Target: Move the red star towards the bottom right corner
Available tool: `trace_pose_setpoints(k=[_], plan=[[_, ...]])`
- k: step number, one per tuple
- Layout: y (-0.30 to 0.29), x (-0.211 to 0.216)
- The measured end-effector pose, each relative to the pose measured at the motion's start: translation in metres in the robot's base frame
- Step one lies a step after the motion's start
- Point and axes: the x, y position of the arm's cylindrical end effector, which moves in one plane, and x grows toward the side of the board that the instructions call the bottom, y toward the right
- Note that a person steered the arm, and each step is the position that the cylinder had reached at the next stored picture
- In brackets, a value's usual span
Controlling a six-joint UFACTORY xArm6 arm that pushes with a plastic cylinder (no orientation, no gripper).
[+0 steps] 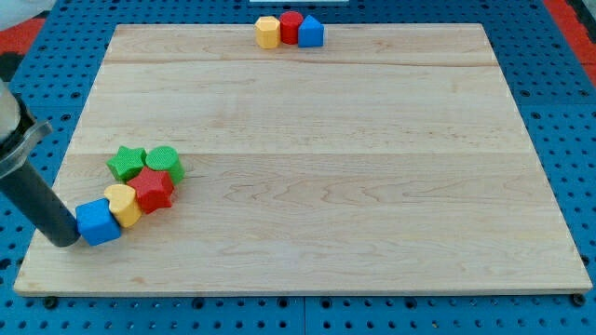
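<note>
The red star lies on the wooden board near the view's lower left. It touches a yellow heart on its left, a green star above left and a green round block above. A blue cube sits against the yellow heart's lower left. My tip is at the blue cube's left side, touching or nearly touching it, to the left of and a little below the red star.
At the board's top edge, a yellow block, a red block and a blue block stand in a row. Blue pegboard surrounds the board.
</note>
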Motion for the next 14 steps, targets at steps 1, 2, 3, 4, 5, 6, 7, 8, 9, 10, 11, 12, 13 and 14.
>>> trace_pose_setpoints(k=[1,2,3,4,5,6,7,8,9,10,11,12,13,14], plan=[[0.001,-0.017],[0.004,-0.036],[0.004,-0.055],[0.004,-0.075],[0.004,-0.082],[0.038,-0.085],[0.084,-0.084],[0.095,-0.072],[0.095,-0.056],[0.126,-0.048],[0.159,-0.046],[0.191,-0.040],[0.198,-0.020],[0.251,-0.018]])
